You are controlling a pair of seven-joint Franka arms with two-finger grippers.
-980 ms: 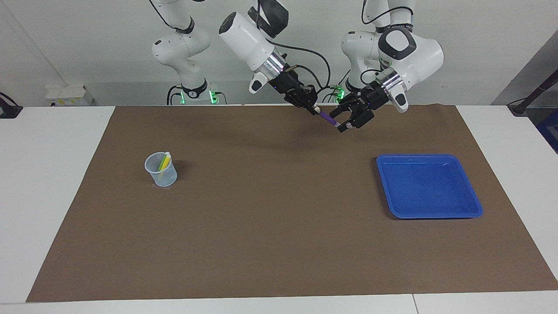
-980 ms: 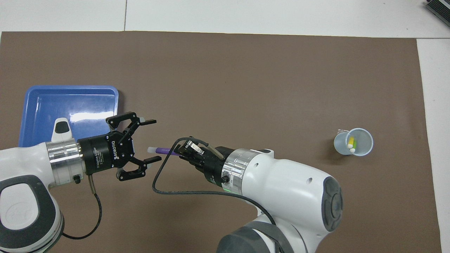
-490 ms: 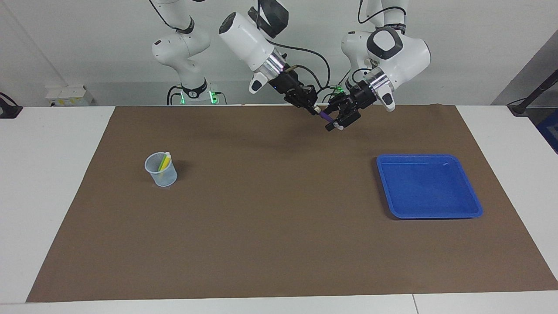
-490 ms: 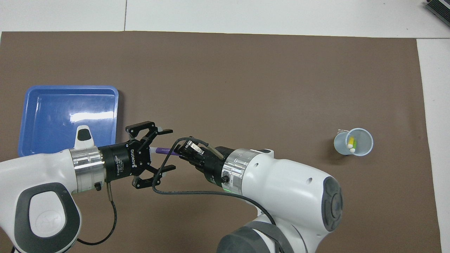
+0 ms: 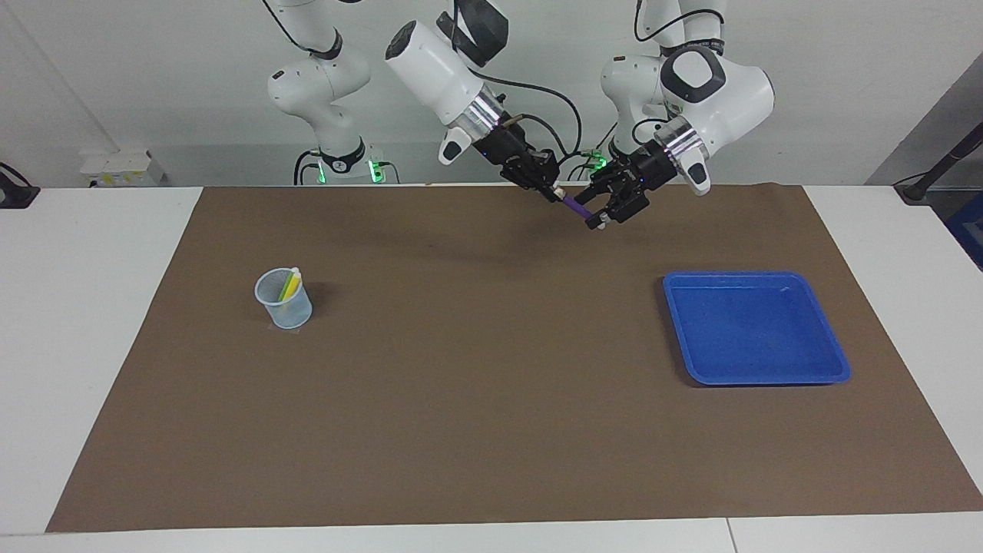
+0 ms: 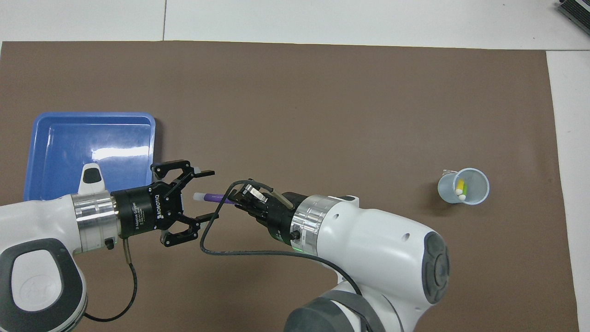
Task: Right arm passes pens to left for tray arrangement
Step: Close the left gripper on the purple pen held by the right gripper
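Note:
My right gripper [image 5: 553,192] is shut on the purple pen [image 5: 574,207] and holds it up in the air over the brown mat, near the robots' end. In the overhead view the right gripper [image 6: 237,199] points the purple pen [image 6: 213,197] toward my left gripper [image 6: 206,194]. My left gripper [image 5: 599,213] is open, with a finger on either side of the pen's pale tip. The yellow pen [image 6: 459,186] and green pen [image 6: 464,188] stand in a translucent cup [image 5: 284,301]. The blue tray [image 5: 756,330] holds nothing.
The brown mat [image 5: 476,369] covers most of the white table [image 5: 84,322]. The cup [image 6: 474,196] stands toward the right arm's end and the tray [image 6: 50,138] toward the left arm's end. A black cable [image 6: 249,252] loops from the right wrist.
The left gripper moved in along the purple pen, then drew back a little toward the tray's end, staying open. The right gripper held the pen still.

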